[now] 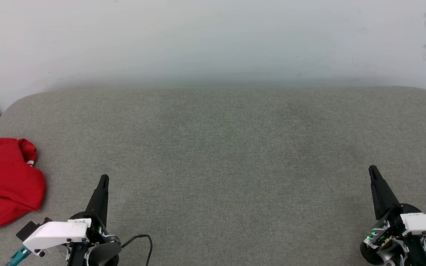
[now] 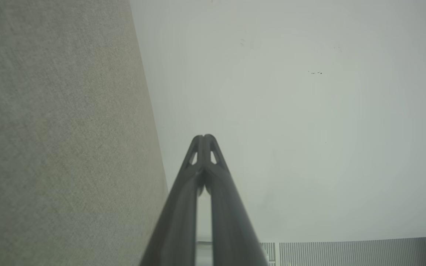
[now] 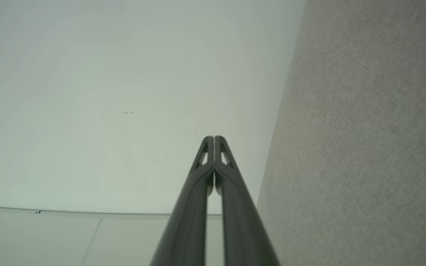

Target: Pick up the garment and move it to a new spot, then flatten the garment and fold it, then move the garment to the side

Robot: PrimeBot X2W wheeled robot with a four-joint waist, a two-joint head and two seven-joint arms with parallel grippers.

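Light is even, diffuse and moderately bright. The wall (image 1: pixel 213 37) carries a slight greenish cast and blurs into a hazy band where it meets the worktop (image 1: pixel 213 155). Shadows are faint and soft-edged. In the wrist views, the left gripper (image 2: pixel 204 138) and right gripper (image 3: pixel 214 138) go soft near the lens, and the worktop weave smears toward the frame edges.

Grey padded surface (image 1: pixel 220 155) stretching wide and bare between left gripper (image 1: pixel 103 180) and right gripper (image 1: pixel 372 170), giving free passage across middle and up to far edge. Red garment (image 1: pixel 6 181) lying bunched at surface's left edge, near left gripper, taking up that corner. Pale wall (image 1: pixel 213 37) rising behind far edge, blocking reach beyond. Black cable (image 1: pixel 144 240) looping beside left gripper's base. Both grippers sitting well apart, fingers pressed together, narrowing near corners only slightly.
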